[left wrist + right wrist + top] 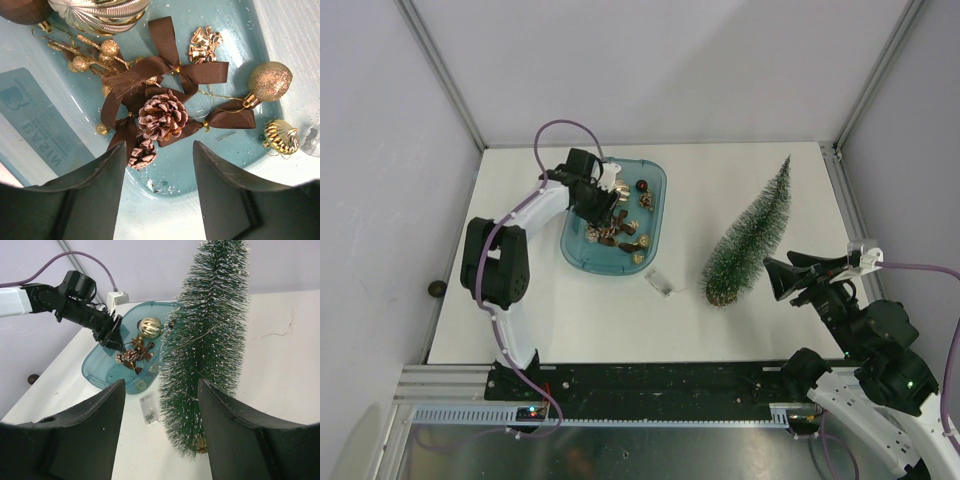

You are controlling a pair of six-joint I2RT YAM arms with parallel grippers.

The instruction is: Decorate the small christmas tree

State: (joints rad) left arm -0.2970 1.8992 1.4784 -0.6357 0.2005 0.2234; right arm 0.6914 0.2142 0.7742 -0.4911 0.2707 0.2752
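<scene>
The small christmas tree (752, 238) stands upright right of centre on the white table; it also shows in the right wrist view (207, 340). My right gripper (790, 270) is open and empty, just right of the tree's base, with the tree's lower part between its fingers in the right wrist view (161, 385). My left gripper (603, 218) is open and empty, low over the teal tray (655, 215). In the left wrist view it (159, 150) hovers just short of a frosted pinecone (161, 117) lying on brown bows (165, 65).
The tray (220, 160) also holds a gold glitter ball (270, 81), a ribbed gold ball (281, 136), gold bells (202, 45) and a glitter berry sprig (95, 55). A clear battery box (660, 283) lies between tray and tree. Walls enclose the table.
</scene>
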